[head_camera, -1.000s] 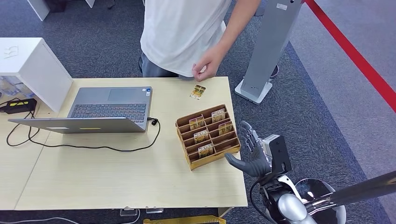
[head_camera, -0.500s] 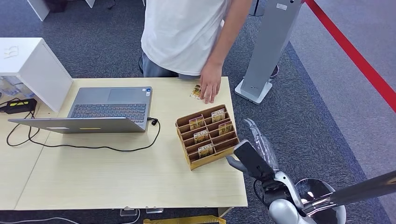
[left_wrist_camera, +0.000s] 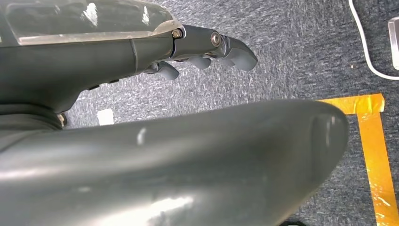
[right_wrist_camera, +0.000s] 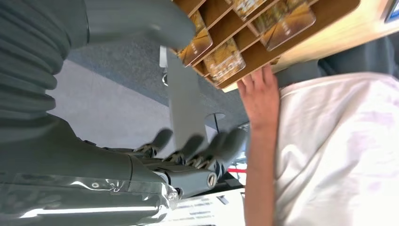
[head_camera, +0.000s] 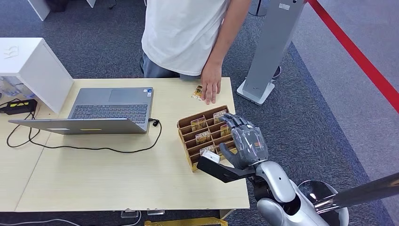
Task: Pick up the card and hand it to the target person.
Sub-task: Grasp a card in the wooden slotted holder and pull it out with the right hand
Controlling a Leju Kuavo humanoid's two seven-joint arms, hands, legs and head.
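My right hand (head_camera: 242,141) hangs over the right end of the wooden card rack (head_camera: 188,129), fingers partly curled with nothing in them, the dividers and upright cards just beneath. Beyond the rack, a person's hand (head_camera: 210,87) lies flat on the table's far edge over a loose card (head_camera: 197,92), blocking that corner. The laptop (head_camera: 110,109) and its cable (head_camera: 94,148) bound the left; the tabletop (head_camera: 117,179) in front lies bare.

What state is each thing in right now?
Right hand: partly closed, over the card holder, holding nothing.
Left hand: fingers curled, empty, above the floor.
Card holder: upright, cards in its slots.
Loose card: flat on the table, under the person's hand.
Laptop: open.
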